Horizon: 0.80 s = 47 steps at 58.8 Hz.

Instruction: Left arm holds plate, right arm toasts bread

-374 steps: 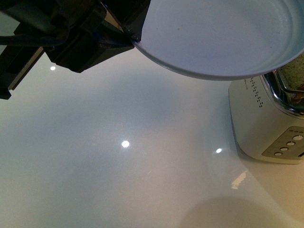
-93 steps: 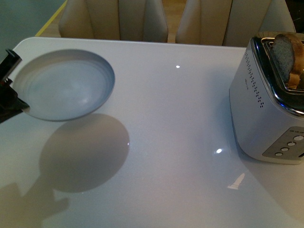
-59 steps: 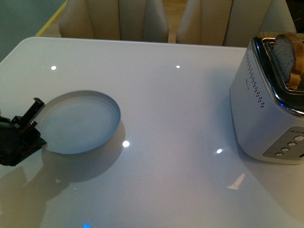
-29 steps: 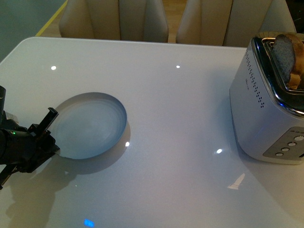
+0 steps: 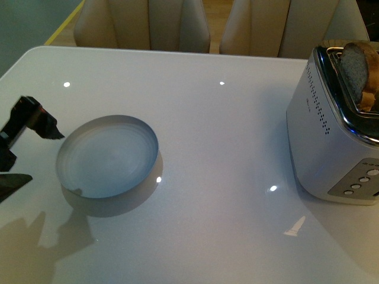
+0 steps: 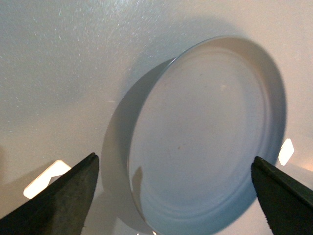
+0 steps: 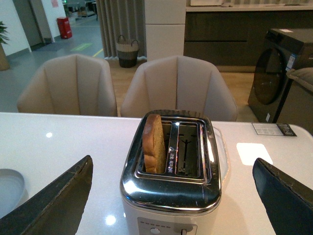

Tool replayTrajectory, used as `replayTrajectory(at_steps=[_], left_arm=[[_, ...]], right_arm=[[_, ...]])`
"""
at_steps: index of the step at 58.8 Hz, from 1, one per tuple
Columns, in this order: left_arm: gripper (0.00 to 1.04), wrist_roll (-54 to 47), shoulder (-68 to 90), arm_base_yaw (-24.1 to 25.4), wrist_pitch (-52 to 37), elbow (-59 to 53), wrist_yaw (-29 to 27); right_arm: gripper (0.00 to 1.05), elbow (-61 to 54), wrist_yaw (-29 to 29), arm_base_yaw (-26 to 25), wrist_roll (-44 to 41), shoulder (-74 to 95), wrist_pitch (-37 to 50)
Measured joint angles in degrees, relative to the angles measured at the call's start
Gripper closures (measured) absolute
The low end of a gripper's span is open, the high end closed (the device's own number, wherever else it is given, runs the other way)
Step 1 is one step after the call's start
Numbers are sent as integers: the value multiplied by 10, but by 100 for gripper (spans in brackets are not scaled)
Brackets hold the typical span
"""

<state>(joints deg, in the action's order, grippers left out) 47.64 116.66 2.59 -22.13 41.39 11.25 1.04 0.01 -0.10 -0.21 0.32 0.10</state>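
Released 0.5 s ago, plate (image 5: 108, 157) is resting on counter (image 5: 225, 136); left claw (image 5: 21, 151) is gaping, retreating; holding step is lapsing.

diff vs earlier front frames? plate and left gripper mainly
The plate came down from high in front of the camera to the table, left of centre, and now rests there. The left gripper, which held its rim, has let go: jaws wide open, backed off toward the left edge. The toaster and the bread standing in its slot have not moved.
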Motion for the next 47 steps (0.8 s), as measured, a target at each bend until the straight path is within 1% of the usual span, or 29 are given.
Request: replayTrajectory(at_steps=[3,13,16,21,27,29,35,47], left_arm=[[8,-7,-43,-1,21,-8,-2],[7,-24,-188,-16,110,-20,-19],[7,-24,-245,-30,150,-20,-36],[7,-24,-301,-51,188,-20,-59],[7,-15,-364,-92,238,-9,-94],[7,-9,-386,-113,254,-2,-106],[7,0,-413,-143,260,9,-110],[7,5,-413,-145,263,10,-113]], right_arm=[[9,0,0,0,0,0,0],[9,0,0,0,0,0,0],[9,0,0,0,0,0,0],[9,0,0,0,0,0,0],[9,0,0,0,0,0,0],[9,0,0,0,0,0,0],[9,0,0,0,0,0,0],[9,0,0,0,0,0,0]])
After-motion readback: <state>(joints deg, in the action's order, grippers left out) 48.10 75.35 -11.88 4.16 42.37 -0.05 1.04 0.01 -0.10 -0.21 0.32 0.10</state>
